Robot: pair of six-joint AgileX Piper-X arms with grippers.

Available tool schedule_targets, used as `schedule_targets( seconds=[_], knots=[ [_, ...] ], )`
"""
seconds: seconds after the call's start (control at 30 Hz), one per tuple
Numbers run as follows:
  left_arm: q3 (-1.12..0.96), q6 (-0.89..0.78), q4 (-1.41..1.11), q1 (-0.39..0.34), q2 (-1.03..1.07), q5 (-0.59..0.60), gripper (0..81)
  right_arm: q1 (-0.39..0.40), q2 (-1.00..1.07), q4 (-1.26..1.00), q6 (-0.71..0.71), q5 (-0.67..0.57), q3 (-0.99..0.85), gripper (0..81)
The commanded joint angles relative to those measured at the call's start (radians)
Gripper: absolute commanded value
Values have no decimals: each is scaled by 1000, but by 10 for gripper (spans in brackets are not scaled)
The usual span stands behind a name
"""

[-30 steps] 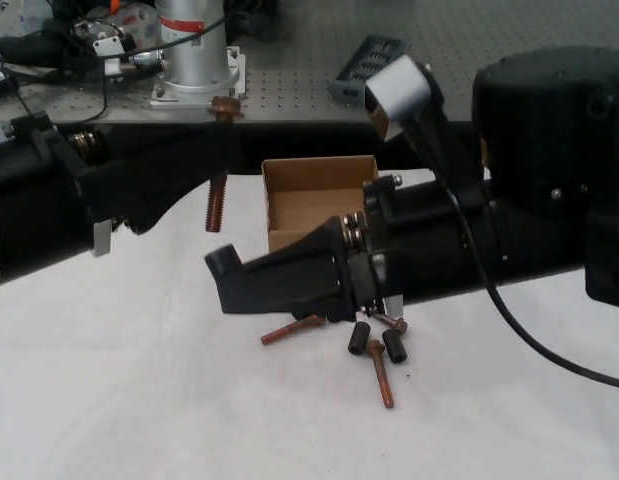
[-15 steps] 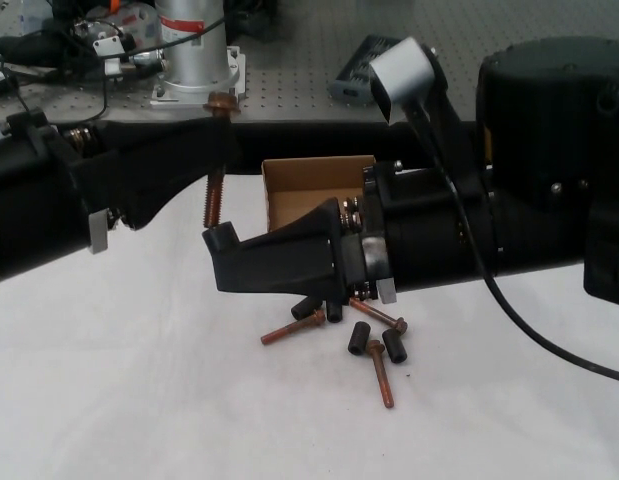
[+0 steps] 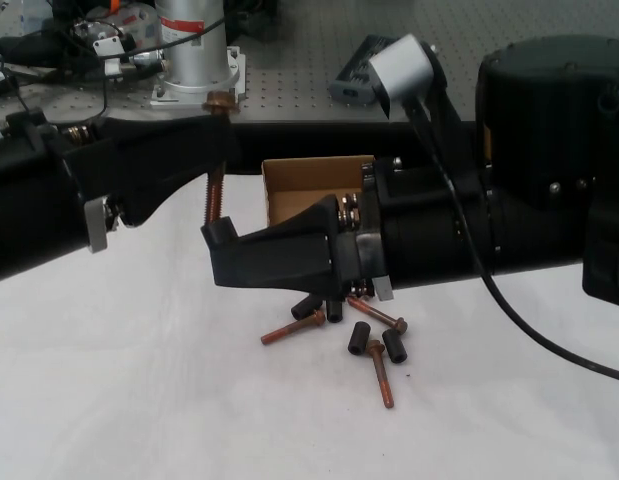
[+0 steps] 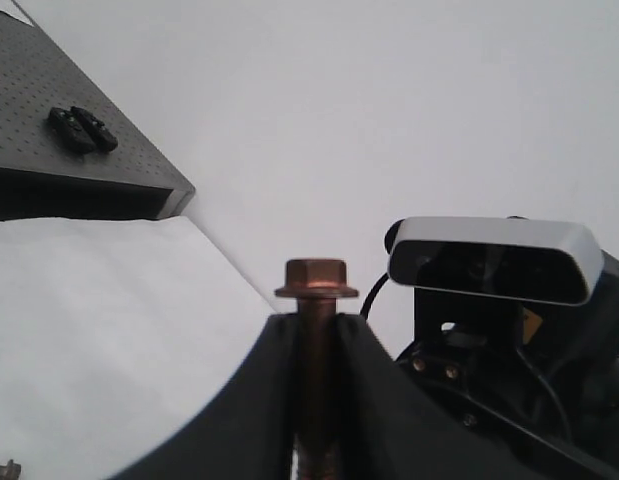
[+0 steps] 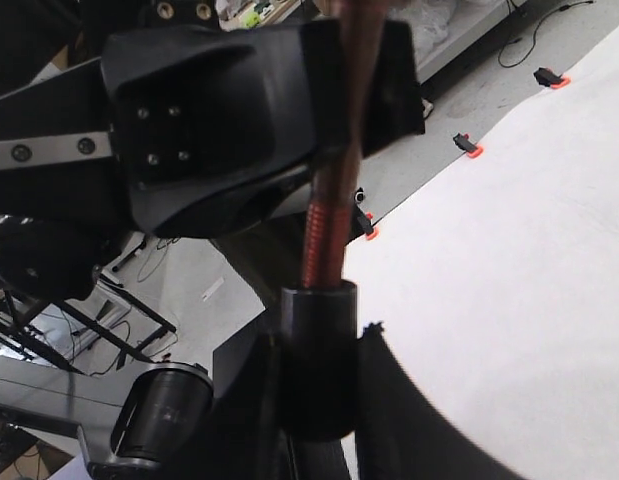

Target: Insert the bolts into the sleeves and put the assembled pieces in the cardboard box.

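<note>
bolt (image 4: 315,285): coppery metal, dull sheen, threaded shank. sleeve (image 5: 317,355): matt black, smooth. box (image 3: 301,200): plain brown cardboard. bench cover (image 3: 129,380): white, matt.

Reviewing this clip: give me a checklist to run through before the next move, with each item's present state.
1. Left pincer shut on the bolt, just under its head: ok.
2. Right pincer shut on the sleeve: ok.
3. Bolt tip at the sleeve's mouth: ok.
4. Bolt fully seated: not ok, thread shows above the sleeve.
5. Bolt and sleeve exactly in line: cannot tell.
6. Cardboard box open on top: ok.
</note>
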Motion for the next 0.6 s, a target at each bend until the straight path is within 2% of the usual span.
schedule_targets(
  seconds=[0.0, 0.3, 0.57],
  knots=[
    [-4, -30, -21, -1, -12, 15, 6, 0, -1, -35, 5, 20, -4, 29],
    [-4, -30, -21, -1, -12, 15, 6, -6, -1, -35, 5, 42, -4, 29],
    [-3, -27, -12, -1, -12, 34, 6, -51, -1, -33, 5, 36, -4, 29]
  ],
)
